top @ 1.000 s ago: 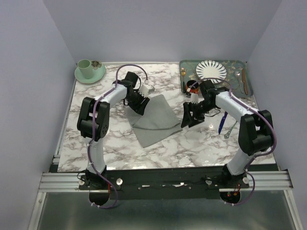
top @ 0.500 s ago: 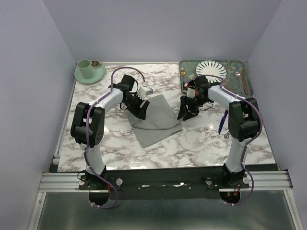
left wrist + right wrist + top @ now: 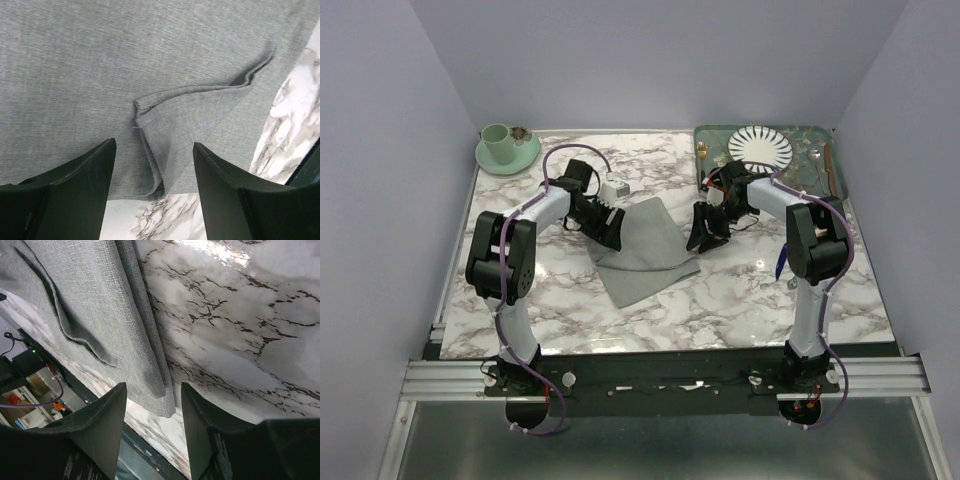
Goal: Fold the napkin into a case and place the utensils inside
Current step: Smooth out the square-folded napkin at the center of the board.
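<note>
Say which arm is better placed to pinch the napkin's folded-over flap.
Left, probably. The left gripper stands open astride the flap on the napkin; the right gripper, also open, reaches only the napkin's edge.

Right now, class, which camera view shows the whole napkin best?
Top external: almost the entire napkin is in frame, partly folded. Left wrist shows only a folded-over corner close up; right wrist shows just part of the napkin.

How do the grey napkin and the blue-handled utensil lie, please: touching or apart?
Apart. The top view shows bare marble table between the napkin and the blue-handled utensil.
</note>
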Robot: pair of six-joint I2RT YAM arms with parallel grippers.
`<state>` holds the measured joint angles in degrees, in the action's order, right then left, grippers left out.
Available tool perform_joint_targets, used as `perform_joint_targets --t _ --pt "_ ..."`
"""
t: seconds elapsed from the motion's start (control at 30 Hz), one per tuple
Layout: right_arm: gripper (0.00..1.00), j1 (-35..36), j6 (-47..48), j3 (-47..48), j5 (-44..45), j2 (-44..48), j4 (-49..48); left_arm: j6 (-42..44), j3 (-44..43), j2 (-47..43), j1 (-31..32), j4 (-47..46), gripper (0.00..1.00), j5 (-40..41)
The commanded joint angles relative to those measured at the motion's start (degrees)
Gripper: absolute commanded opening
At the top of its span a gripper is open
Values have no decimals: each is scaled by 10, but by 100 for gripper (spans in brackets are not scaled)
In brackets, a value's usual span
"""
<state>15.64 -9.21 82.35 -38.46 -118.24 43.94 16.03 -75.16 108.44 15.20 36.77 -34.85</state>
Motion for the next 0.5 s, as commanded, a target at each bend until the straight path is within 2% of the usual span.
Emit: perform_joint_targets --t 0.0,0.3,0.47 --pt "55 -2 -9 18 -6 -15 -2 23 7 11 0 35 70 -74" --pt "50 -2 -9 19 -14 -18 8 138 47 -47 1 84 62 -114" --pt "45 -2 -5 16 -15 -16 11 202 101 -106 1 74 61 -95"
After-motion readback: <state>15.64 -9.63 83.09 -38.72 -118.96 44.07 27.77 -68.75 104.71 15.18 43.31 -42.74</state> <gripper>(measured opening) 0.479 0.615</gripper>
